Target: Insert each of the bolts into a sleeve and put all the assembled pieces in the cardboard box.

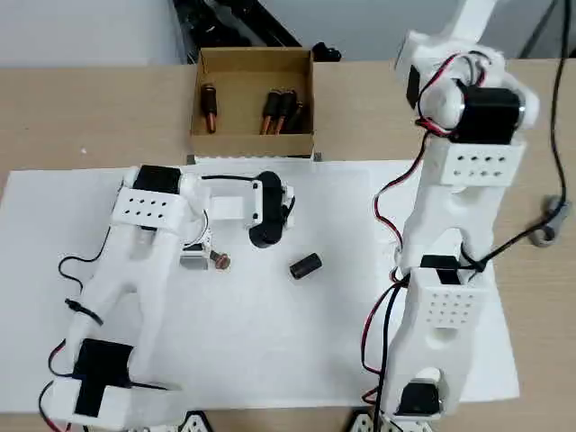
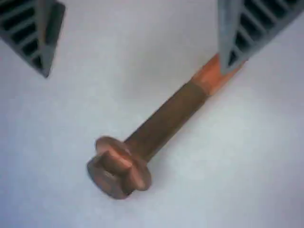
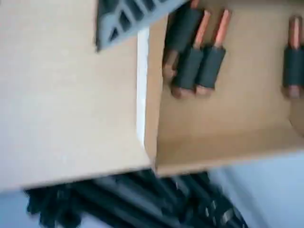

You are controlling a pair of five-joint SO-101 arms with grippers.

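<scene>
The left gripper [image 2: 137,70] stood wide open, the bare bolt [image 2: 152,133] lying flat between its fingers and a loose sleeve [image 1: 306,265] near it. The right gripper [image 3: 126,21] hung just beside the cardboard box [image 3: 213,142] holding assembled pieces [image 3: 199,66]. Whether it was open or closed could not be told.

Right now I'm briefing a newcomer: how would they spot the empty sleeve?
Find the cardboard box, then the white sheet in front of it. The sleeve is the short black cylinder lying alone mid-sheet; unlike the assembled pieces in the box, nothing copper pokes from it.
</scene>
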